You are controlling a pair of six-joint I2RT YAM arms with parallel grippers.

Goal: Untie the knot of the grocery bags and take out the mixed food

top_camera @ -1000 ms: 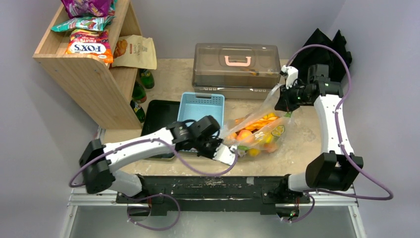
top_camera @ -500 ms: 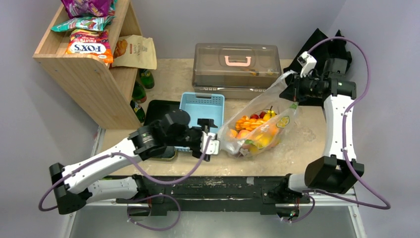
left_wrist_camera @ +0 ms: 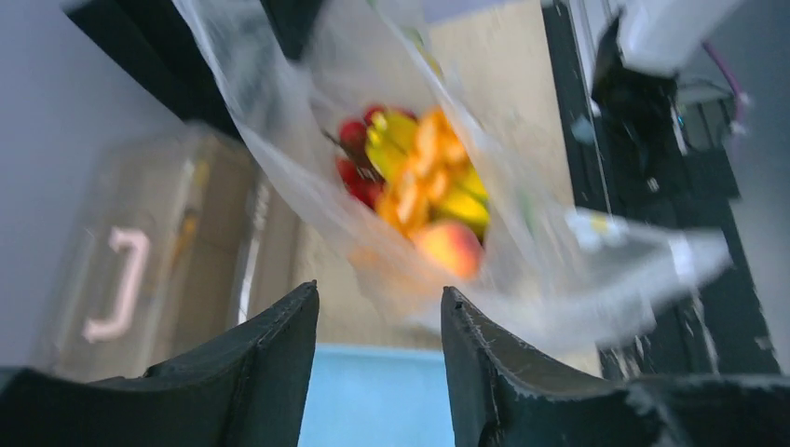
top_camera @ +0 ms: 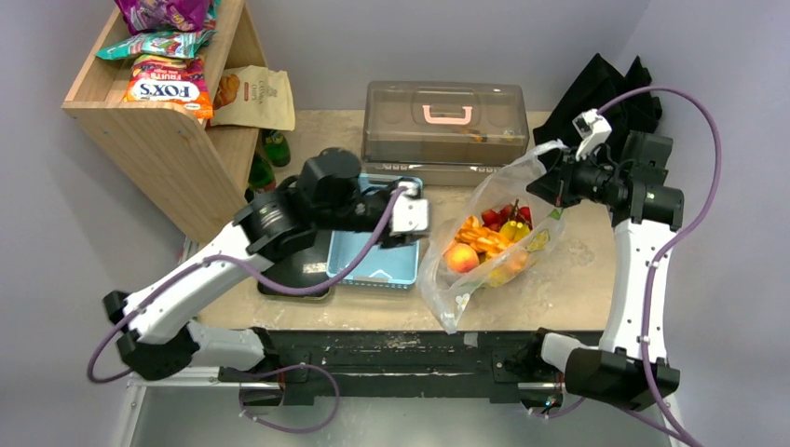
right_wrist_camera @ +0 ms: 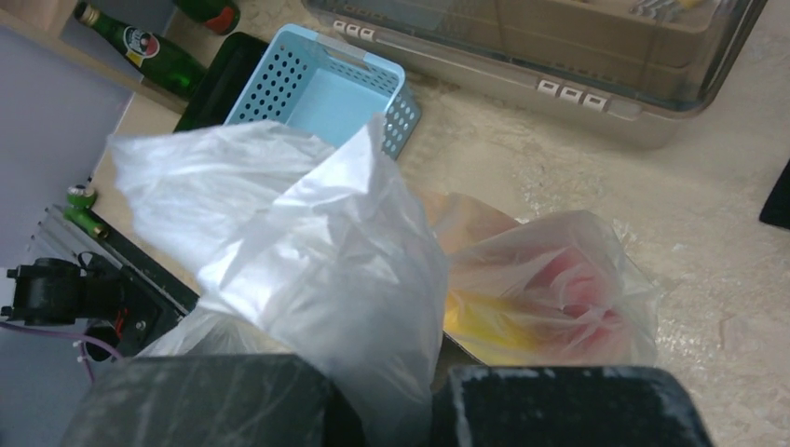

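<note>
Clear plastic is what I am watching: the grocery bag (top_camera: 440, 284) hangs stretched from the upper right of the overhead frame down to the table (top_camera: 578, 270) at lower centre, its bottom resting on the surface. My right gripper (top_camera: 543, 183) is clamped tight on the bag's neck (right_wrist_camera: 387, 363). In the right wrist view the film bunches up between the two dark fingers, but the bag's mouth hangs open, so the knot is undone. My left gripper (top_camera: 412, 216) sits at centre frame above the blue basket (top_camera: 373, 265), apart from the bag, jaws partway apart with nothing between them; its wrist view looks straight past them at the bag. The mixed food (top_camera: 489, 237) is all inside the plastic as far as I can see: a peach (top_camera: 458, 256), orange pieces, red fruits (top_camera: 503, 216), something yellow. I see no piece of it outside the bag. So I judge the emptying not begun and the untying done; what is left is lifting every piece out
</note>
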